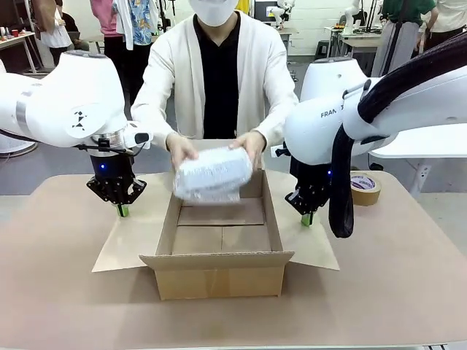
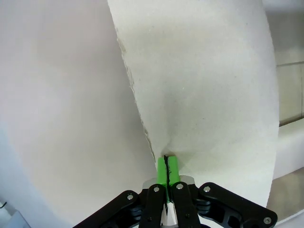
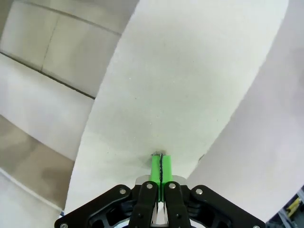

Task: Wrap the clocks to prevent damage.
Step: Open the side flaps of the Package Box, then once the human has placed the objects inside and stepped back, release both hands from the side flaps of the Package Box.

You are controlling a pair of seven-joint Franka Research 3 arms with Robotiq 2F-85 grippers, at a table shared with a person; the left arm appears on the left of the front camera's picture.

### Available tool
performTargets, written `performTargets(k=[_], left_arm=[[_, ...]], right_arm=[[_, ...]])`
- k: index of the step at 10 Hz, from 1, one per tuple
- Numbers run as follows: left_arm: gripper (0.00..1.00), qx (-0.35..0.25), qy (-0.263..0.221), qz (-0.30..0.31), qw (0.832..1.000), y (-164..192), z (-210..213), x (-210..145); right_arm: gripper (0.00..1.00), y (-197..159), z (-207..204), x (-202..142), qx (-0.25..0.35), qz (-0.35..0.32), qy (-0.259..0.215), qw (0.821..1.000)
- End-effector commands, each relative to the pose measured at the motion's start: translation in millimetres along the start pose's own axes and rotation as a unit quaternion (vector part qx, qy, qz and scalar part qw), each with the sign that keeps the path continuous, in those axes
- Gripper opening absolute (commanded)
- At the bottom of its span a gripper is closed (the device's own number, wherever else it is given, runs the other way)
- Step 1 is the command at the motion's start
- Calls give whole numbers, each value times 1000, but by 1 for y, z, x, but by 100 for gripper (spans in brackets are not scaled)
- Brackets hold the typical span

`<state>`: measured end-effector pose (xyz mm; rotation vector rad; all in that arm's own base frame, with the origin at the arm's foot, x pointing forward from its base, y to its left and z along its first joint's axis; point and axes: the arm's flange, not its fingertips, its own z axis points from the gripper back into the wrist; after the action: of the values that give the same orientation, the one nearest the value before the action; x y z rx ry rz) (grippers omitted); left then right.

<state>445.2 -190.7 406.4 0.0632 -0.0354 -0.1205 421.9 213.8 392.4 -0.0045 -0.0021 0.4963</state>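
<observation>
The wrapped clock [image 1: 213,175] is held in the person's hands [image 1: 181,148] just above the open box [image 1: 219,281]. It is best lowered flat and centred while the side flaps [image 1: 135,233] are pressed outward by the left claw [image 1: 122,209] and right claw [image 1: 307,217], each closed on nothing. No dial can be made out through the wrap, and the box floor is partly hidden by the near wall.

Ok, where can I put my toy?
Bare table lies in front of the box and at both near corners. The middle is crowded: the person's hands hold a wrapped clock over the box, the left gripper and right gripper touch its flaps, and a tape roll sits far right.
</observation>
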Motion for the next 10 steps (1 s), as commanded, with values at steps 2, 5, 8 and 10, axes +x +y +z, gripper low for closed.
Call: performTargets(k=[2,5,8,10], left_arm=[[0,-16,-6,-1,1000,0,-3,0],[0,0,3,0,1000,0,-3,0],[0,0,3,0,1000,0,-3,0],[0,0,3,0,1000,0,-3,0]], right_arm=[[1,1,-1,1,28,13,-9,999],[1,0,-2,1,3,-3,-1,1000],[1,0,-2,1,3,-3,-1,1000],[1,0,-2,1,3,-3,-1,1000]])
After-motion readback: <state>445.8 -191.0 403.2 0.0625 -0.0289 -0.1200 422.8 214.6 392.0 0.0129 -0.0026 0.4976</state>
